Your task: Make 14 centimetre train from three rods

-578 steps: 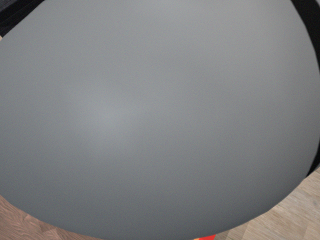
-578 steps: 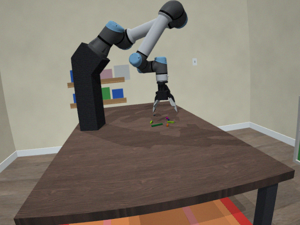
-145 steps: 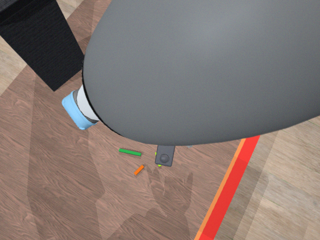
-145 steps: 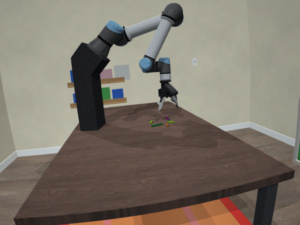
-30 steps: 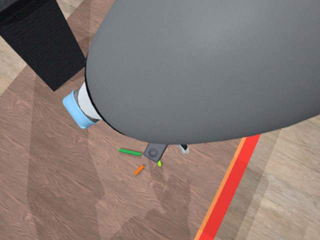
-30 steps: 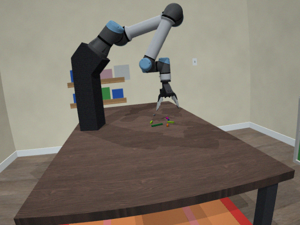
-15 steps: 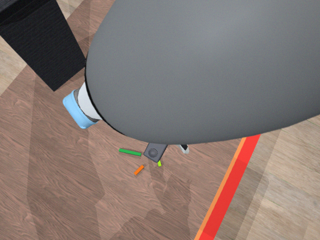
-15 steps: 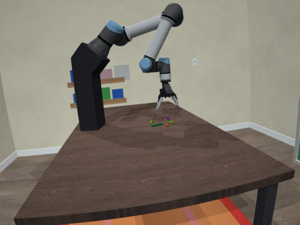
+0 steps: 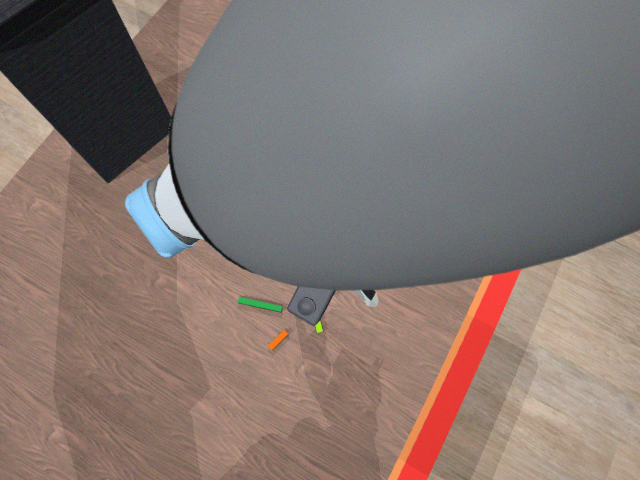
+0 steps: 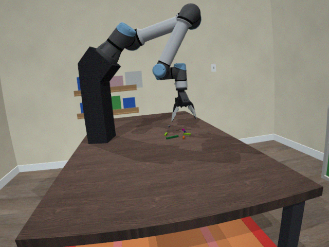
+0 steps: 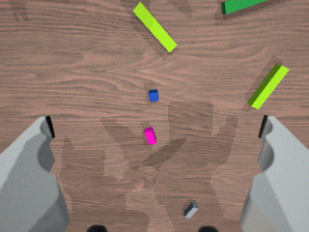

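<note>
My gripper (image 10: 184,119) (image 11: 155,117) is open and empty, high above the table. In the wrist view, a magenta rod (image 10: 183,129) (image 11: 150,136) and a blue rod (image 10: 184,131) (image 11: 154,96) lie between the fingertips' sides, apart. A grey rod (image 10: 168,125) (image 11: 191,210) lies lower. One lime rod (image 9: 318,327) (image 10: 186,134) (image 11: 155,27) lies slanted at the top, another lime rod (image 10: 165,134) (image 11: 268,87) at the right. A green rod (image 9: 260,304) (image 10: 171,137) (image 11: 243,5) is cut off at the top edge. An orange rod (image 9: 278,339) (image 10: 183,137) is outside the wrist view. No rods touch end to end.
The arm's large grey joint (image 9: 403,144) hides much of the table in the top view. The black pedestal (image 9: 87,93) (image 10: 96,106) stands at the table's side. The table (image 10: 159,180) has its near edge toward the exterior camera.
</note>
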`<state>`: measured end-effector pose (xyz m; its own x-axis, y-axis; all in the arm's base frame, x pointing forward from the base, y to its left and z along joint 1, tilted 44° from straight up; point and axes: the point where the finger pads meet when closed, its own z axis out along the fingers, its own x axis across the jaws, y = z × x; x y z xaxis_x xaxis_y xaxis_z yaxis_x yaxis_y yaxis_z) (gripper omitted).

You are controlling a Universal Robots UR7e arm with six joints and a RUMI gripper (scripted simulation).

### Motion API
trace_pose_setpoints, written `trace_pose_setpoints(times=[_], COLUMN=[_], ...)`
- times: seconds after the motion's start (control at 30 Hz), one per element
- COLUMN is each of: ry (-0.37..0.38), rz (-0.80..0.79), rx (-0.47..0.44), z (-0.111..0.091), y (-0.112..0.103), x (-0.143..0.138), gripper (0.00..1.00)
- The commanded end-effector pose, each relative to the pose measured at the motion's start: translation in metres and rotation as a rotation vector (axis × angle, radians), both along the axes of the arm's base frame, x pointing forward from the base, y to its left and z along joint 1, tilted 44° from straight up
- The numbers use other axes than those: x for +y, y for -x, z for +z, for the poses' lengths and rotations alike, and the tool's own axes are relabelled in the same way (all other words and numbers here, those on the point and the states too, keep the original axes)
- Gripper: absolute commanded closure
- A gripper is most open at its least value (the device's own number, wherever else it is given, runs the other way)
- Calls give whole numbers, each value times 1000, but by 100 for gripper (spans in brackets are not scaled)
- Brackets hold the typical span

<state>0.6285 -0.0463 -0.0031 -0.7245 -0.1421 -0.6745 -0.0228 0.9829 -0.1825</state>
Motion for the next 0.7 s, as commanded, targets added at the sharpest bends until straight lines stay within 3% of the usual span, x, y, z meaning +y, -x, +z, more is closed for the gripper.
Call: trace_pose_setpoints(times=[0.0,0.27,0.67], ry=[8,66,213], rz=[8,68,221], rx=[0,10,36], z=[0,-1,-6], y=[0,1,4], x=[0,-2,-5], gripper=[0,0,0])
